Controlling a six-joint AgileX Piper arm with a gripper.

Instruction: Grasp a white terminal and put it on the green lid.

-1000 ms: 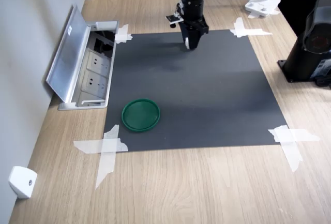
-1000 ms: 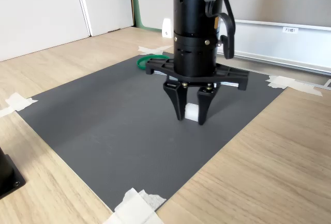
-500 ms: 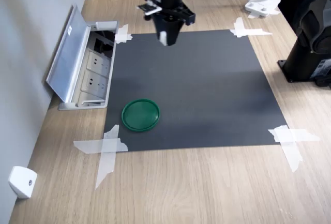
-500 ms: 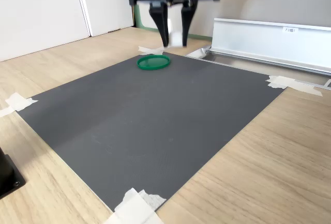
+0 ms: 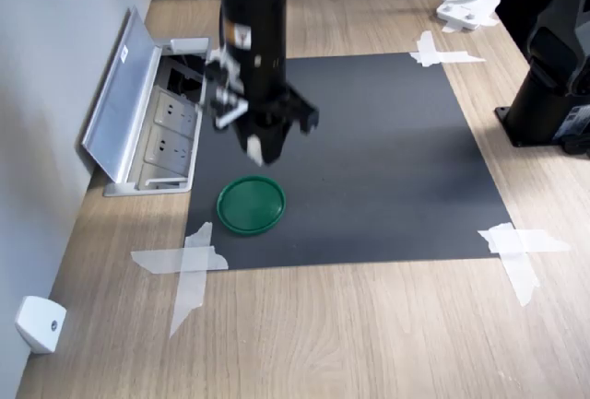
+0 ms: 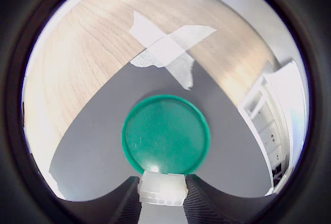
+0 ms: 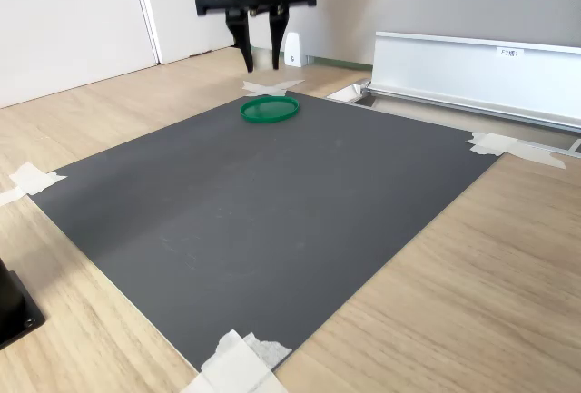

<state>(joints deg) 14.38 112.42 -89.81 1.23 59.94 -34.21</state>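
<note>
White terminal [image 6: 161, 188] sits clamped between the narrowly parted fingers of the pincer [image 5: 255, 148]; pincer hangs above the mat [image 5: 369, 159], just beside the green lid [image 5: 251, 204].

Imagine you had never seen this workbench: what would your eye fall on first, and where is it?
First, the black arm hanging over the dark mat, its pincer gripping a white terminal just above the green lid. The lid is the one colourful thing, lying near the mat corner taped with a white cross in the first exterior view. Next, the open metal socket box by the wall at the first exterior view's left.
</note>
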